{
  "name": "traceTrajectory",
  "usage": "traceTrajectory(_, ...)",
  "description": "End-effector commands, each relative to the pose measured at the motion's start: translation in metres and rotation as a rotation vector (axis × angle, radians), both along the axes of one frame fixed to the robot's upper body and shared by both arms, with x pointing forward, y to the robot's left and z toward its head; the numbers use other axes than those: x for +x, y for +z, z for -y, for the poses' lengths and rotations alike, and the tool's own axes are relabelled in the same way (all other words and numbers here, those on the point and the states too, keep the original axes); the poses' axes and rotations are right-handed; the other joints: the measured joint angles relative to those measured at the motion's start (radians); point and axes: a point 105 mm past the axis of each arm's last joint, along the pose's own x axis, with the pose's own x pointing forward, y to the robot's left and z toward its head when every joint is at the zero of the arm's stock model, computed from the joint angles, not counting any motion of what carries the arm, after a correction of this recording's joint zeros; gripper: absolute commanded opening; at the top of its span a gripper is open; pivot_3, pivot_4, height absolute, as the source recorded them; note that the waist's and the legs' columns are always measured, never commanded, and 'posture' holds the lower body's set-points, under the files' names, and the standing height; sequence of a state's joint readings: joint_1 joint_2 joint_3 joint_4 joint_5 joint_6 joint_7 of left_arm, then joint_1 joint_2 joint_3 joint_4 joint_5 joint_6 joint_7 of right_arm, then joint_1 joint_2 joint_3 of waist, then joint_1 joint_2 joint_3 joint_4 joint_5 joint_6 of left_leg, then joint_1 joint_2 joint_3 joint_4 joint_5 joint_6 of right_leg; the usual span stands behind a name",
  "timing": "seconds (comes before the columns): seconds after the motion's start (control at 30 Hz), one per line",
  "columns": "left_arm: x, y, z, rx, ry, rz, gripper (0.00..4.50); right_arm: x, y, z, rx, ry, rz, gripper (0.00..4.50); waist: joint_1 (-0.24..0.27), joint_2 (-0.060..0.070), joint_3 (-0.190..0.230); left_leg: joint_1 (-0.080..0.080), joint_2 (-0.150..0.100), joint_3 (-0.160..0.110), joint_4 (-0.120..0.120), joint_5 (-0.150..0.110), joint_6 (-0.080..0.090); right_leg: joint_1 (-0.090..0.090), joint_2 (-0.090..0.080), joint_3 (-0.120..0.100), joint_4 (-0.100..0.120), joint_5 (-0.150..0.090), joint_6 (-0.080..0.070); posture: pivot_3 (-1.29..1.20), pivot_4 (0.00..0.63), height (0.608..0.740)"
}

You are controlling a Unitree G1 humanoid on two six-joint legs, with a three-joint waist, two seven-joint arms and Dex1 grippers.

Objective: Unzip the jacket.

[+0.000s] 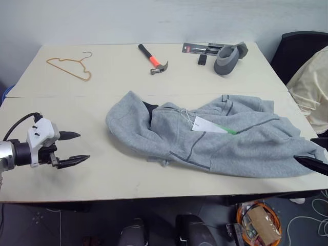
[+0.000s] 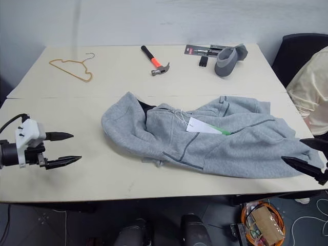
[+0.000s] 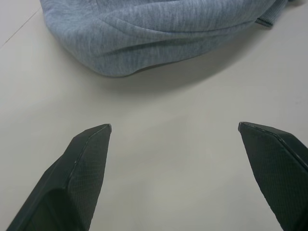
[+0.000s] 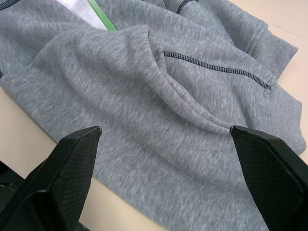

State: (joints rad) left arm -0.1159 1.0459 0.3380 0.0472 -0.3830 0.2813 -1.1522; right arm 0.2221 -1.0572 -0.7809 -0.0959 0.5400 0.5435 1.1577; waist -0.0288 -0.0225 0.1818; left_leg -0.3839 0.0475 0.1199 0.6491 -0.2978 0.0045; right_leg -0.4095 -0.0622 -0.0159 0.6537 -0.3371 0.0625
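Note:
The light grey fleece jacket (image 1: 205, 136) lies crumpled across the middle and right of the table, collar end to the left, with a white-and-green hang tag (image 1: 211, 126) on its chest. My left gripper (image 1: 74, 147) hovers open over bare tabletop left of the jacket, its fingers pointing toward it with nothing between them. In the left wrist view the jacket (image 3: 159, 33) lies beyond the spread fingertips (image 3: 96, 139). My right gripper (image 2: 302, 154) is open at the jacket's right end, near the table's front edge. The right wrist view looks over grey fleece (image 4: 159, 106) and dark seams.
At the back of the cream table (image 1: 102, 174) lie a wire hanger (image 1: 72, 67), an orange-handled hammer (image 1: 152, 60), a packaged tool (image 1: 205, 48) and a grey curved object (image 1: 227, 59). A person in cream clothing (image 1: 312, 92) sits beside a black chair (image 1: 297, 51) at the right.

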Motion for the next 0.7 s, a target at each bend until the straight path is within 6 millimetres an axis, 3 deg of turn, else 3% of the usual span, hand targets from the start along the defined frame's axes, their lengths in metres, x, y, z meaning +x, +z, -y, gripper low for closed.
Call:
traceTrajectory(0.03,0.003,0.009,0.006,0.01,-0.026,0.048,4.46,0.0,0.009,-0.005,-0.004,0.012,0.037,4.5,0.0,0.0,0.0,0.0,0.0,0.0,0.0,0.0,0.0,0.0,0.0,0.0,0.0,0.0,0.0,0.0,0.15,0.74)
traceTrajectory(0.57,0.005,0.011,0.024,-0.044,-0.077,0.03,4.46,-0.003,0.006,-0.013,0.001,0.018,0.029,4.5,0.0,0.0,0.0,0.0,0.0,0.0,0.001,0.001,-0.001,0.0,0.0,0.0,0.001,0.0,0.0,0.0,0.15,0.74)
traceTrajectory(0.7,0.006,0.017,0.038,-0.096,-0.133,0.001,4.46,-0.009,0.002,-0.013,0.025,0.0,0.0,4.5,0.002,0.0,0.0,0.0,0.0,0.0,0.001,0.001,-0.002,0.0,0.001,0.0,0.001,0.0,0.0,0.0,0.15,0.74)
